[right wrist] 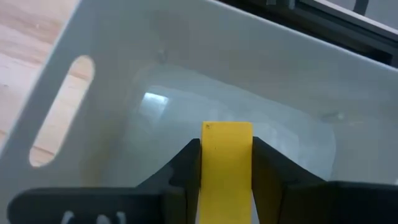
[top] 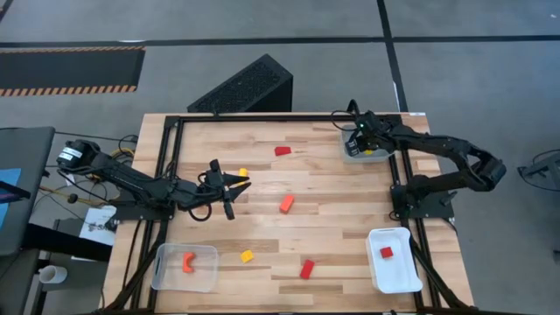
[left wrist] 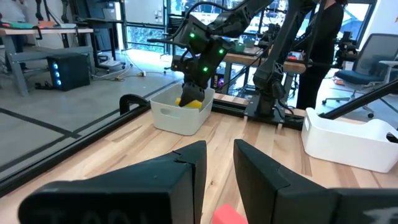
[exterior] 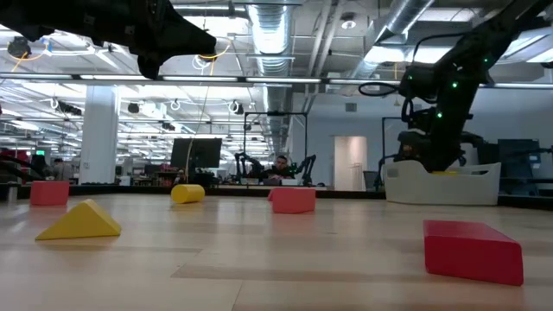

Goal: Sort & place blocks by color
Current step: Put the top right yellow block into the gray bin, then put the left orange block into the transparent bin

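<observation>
My right gripper (right wrist: 227, 146) is opening around a yellow block (right wrist: 227, 180), low inside the white tray (top: 350, 154) at the table's far right corner; the left wrist view shows that block (left wrist: 189, 102) in the tray too. My left gripper (left wrist: 219, 149) hangs level over the table's left middle (top: 236, 185), with a narrow gap between its fingers and nothing in it. On the wood lie a red block (top: 283, 150), a yellow one (top: 243, 171), an orange one (top: 286, 203), another yellow (top: 247, 256) and another red (top: 307, 269). My right gripper has the yellow block's two long sides (right wrist: 208, 163) between the two fingers. The fingers slant down from above and lie along the block. Its free end (right wrist: 227, 129) sticks out past the fingertips over the tray's floor; whether it touches the floor I cannot tell.
A clear tray (top: 166, 278) at the near left holds an orange block (top: 188, 261). A white tray (top: 398, 278) at the near right holds a red block (top: 386, 252). A black frame rail (top: 262, 117) runs round the table. Bare wood lies between the loose blocks.
</observation>
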